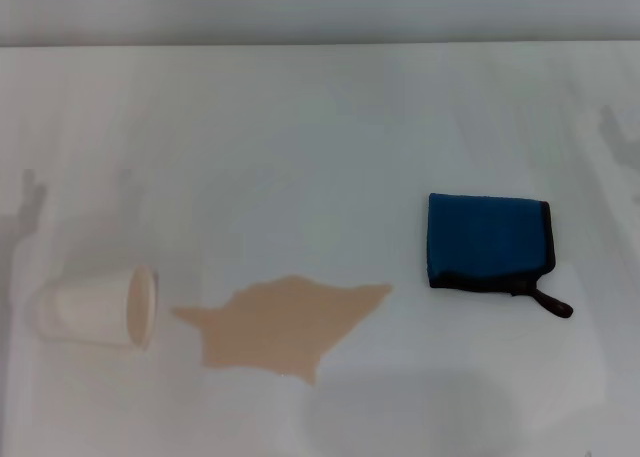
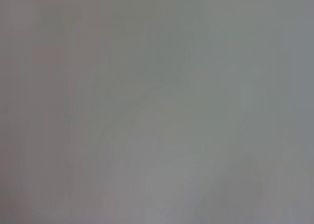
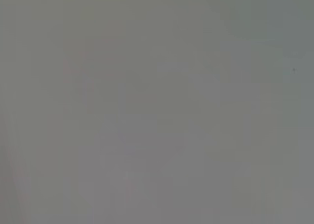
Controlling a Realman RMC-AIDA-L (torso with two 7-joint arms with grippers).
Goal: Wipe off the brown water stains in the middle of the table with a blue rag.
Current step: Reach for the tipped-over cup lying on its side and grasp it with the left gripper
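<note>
In the head view the brown water stains (image 1: 285,325) form one flat tan puddle with a pointed outline, low on the white table (image 1: 300,157), left of centre. The blue rag (image 1: 488,241) lies folded to the right of the puddle, apart from it, with dark edging and a black loop tab (image 1: 551,304) at its near right corner. Neither gripper shows in any view. Both wrist views show only a plain grey surface.
A white paper cup (image 1: 98,307) lies on its side just left of the puddle, its mouth facing the puddle. The table's far edge (image 1: 320,45) runs across the top of the head view.
</note>
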